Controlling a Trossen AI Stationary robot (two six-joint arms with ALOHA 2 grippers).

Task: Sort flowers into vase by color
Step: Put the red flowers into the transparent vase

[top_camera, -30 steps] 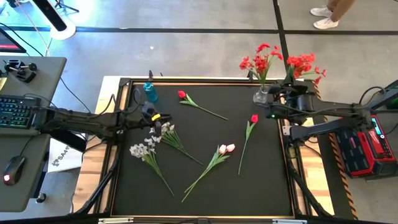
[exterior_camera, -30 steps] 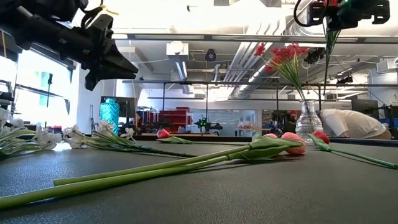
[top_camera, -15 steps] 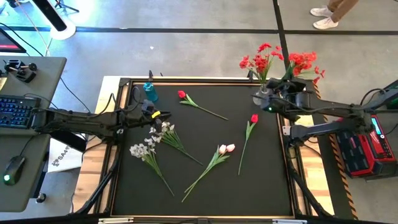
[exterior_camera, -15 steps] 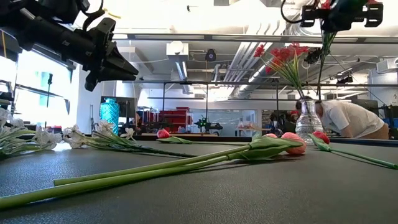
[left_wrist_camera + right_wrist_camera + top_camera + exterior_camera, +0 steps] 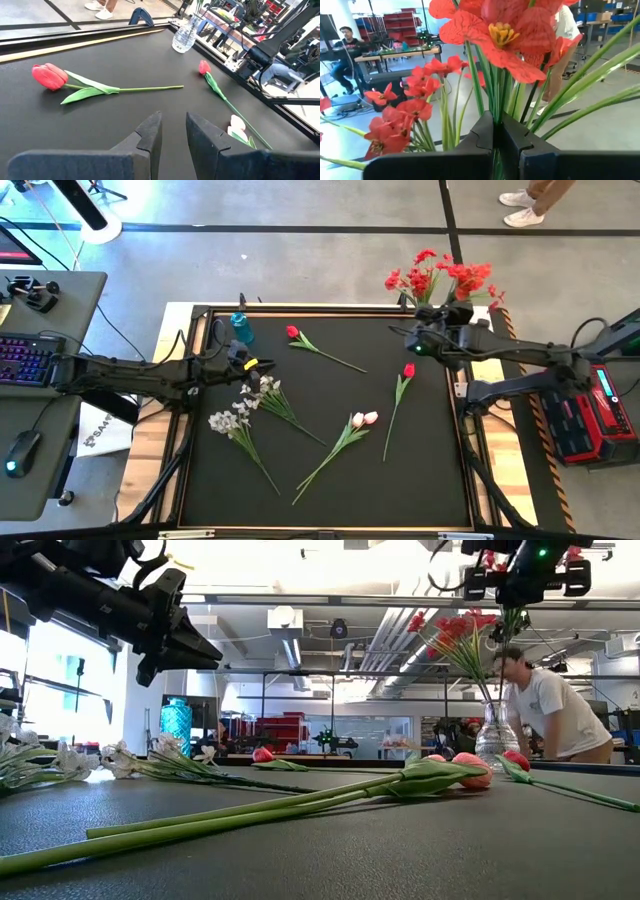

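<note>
Red spray [image 5: 478, 278]: stem clamped in right gripper [image 5: 447, 315] above glass vase [image 5: 496, 735] at the mat's far right corner, beside another red spray [image 5: 418, 277] already in it. Left gripper [image 5: 252, 366]: fingers [image 5: 150, 134] slightly apart, empty, hovering at left. On black mat [image 5: 400, 470]: two red buds [image 5: 292, 332] [image 5: 408, 370], pink-white tulips [image 5: 364, 419], two white sprays [image 5: 226, 421] [image 5: 262, 388]. Teal bottle [image 5: 241, 327], far left.

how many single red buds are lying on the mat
2. One red bud lies near the far edge beside the blue vase; the other red bud lies on the right side, near the clear vase. None seem hidden.
</note>
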